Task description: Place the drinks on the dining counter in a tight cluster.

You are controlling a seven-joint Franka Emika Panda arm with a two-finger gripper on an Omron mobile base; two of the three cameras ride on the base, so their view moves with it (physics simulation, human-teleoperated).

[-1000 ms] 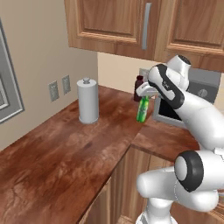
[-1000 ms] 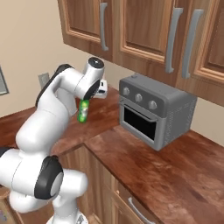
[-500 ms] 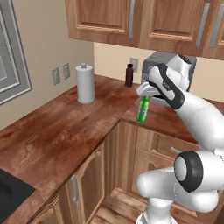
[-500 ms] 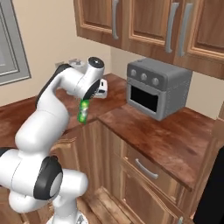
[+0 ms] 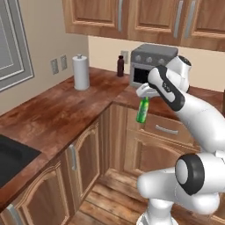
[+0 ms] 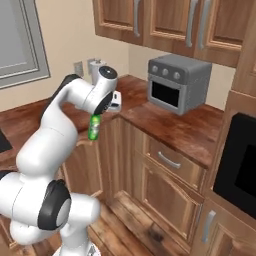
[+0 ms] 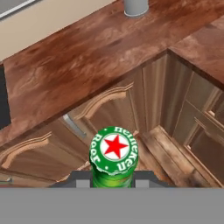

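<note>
Green glass, slim green bottle (image 5: 142, 110) hanging upright under the gripper (image 5: 146, 93), clamped at the neck, out in the air over the floor in front of the corner cabinets, off the worktop (image 5: 66, 110). Same bottle in the right base view (image 6: 94, 127), below the gripper (image 6: 111, 102), jaws closed on its neck. From the hand camera, straight down on the cap (image 7: 114, 151): green ring with white lettering, red star on a white disc; the lettering reads Heineken.

Further back on the reddish-brown worktop, a dark maroon bottle (image 5: 120, 66) standing upright just left of the grey toaster oven (image 5: 151, 61), near the wall. Left of that, well apart, a grey paper-towel roll (image 5: 81, 72) standing on end.

Seen from the left base camera but not the right: the maroon bottle. Seen from the right base camera instead: the full toaster oven (image 6: 181, 82) with its knobs, a dark built-in oven door (image 6: 240, 165) at the right edge, drawer with a silver handle (image 6: 169, 160). Paper-towel roll there (image 6: 96, 67) half hidden behind the arm's wrist.

In the hand view, only the base of the roll (image 7: 136, 7) at the top edge, cut off. Fingertips visible on either side of the bottle. Bottle label too small to read from either base camera.
</note>
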